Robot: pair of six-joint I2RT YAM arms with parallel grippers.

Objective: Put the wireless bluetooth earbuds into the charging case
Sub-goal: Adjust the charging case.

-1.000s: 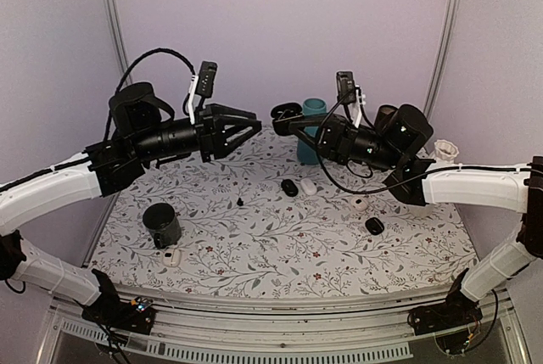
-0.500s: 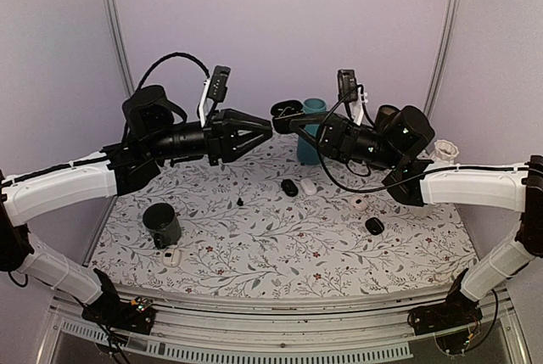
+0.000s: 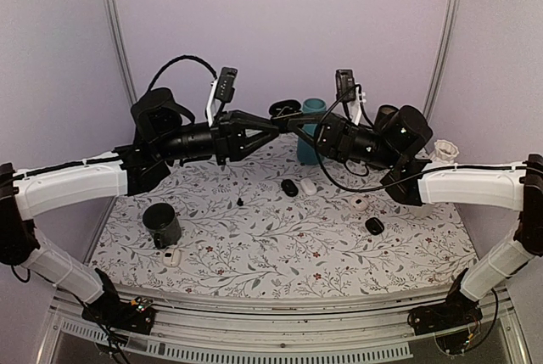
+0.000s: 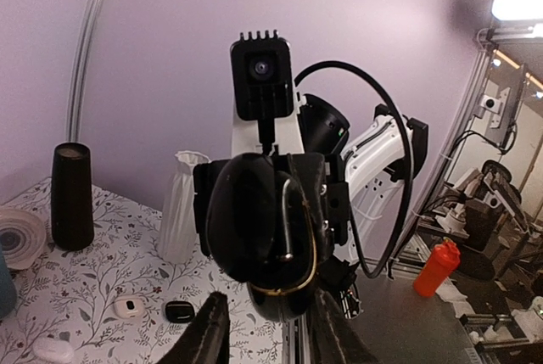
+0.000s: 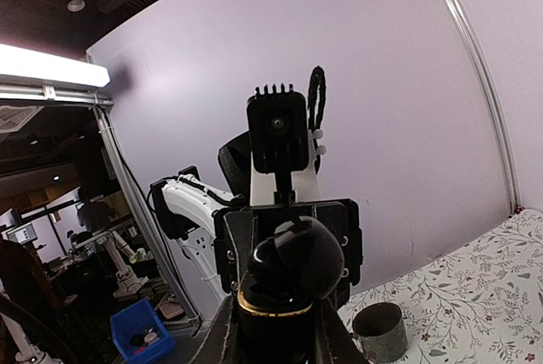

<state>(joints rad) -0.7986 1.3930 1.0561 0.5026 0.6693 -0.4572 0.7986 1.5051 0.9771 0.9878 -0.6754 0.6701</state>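
My right gripper [image 3: 287, 118] is shut on the charging case [image 3: 285, 109], a glossy black pebble with a gold rim, and holds it high over the front edge of the table with its lid open. In the right wrist view the case [image 5: 288, 283] sits between my fingers [image 5: 226, 334]. My left gripper [image 3: 273, 126] is open and meets the case tip to tip. In the left wrist view its fingertips [image 4: 212, 326] straddle the case's lower end [image 4: 265, 237]. One tiny black earbud [image 3: 240, 202] lies on the table. I cannot see the other earbud.
On the table lie a black pod [image 3: 290, 187] beside a white pod [image 3: 308, 186], another white pod [image 3: 360, 203], another black pod [image 3: 374, 226], and a small white piece [image 3: 173, 258]. A black cup [image 3: 161, 224], a teal cup [image 3: 315, 132] and a white vase [image 3: 445, 150] stand around.
My left arm has swung right and forward, bringing its open fingers up to the case. My right arm has held still with the case.
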